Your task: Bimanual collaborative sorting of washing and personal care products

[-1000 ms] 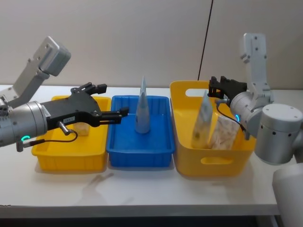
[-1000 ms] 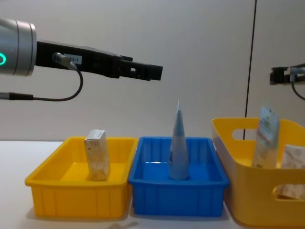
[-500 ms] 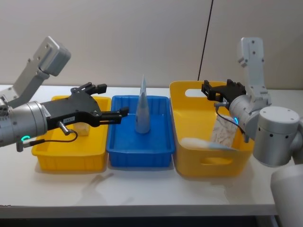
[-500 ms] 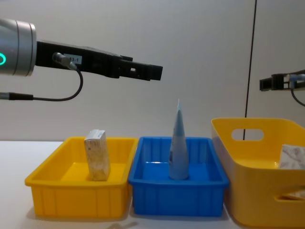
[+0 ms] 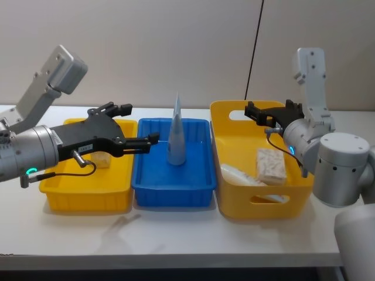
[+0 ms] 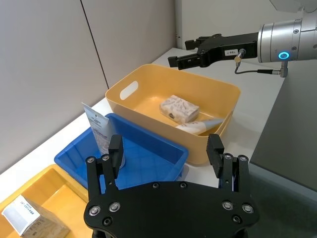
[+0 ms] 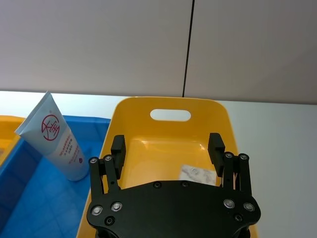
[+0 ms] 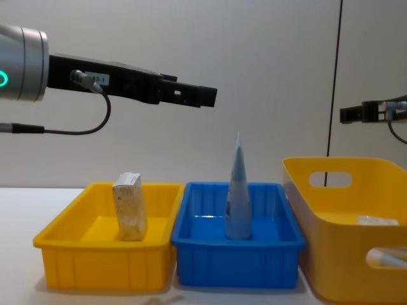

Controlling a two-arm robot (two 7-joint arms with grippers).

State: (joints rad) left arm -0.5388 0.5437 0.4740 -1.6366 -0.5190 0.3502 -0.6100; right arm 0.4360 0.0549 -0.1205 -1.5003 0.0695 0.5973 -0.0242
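While both hands hang released, the head view shows the left hand (image 5: pixel 153 139) over the small yellow bin (image 5: pixel 64 196) with a block (image 5: pixel 103 159), a pouch (image 5: pixel 176 136) upright in the blue bin (image 5: pixel 170 196), and the right hand (image 5: pixel 251 111) at 12 o'clock over the tall bin (image 5: pixel 266 202) with a marbled pack (image 5: pixel 270 164) and a flat pouch (image 5: pixel 240 174). The right wrist view alone shows the upright pouch's red round mark.
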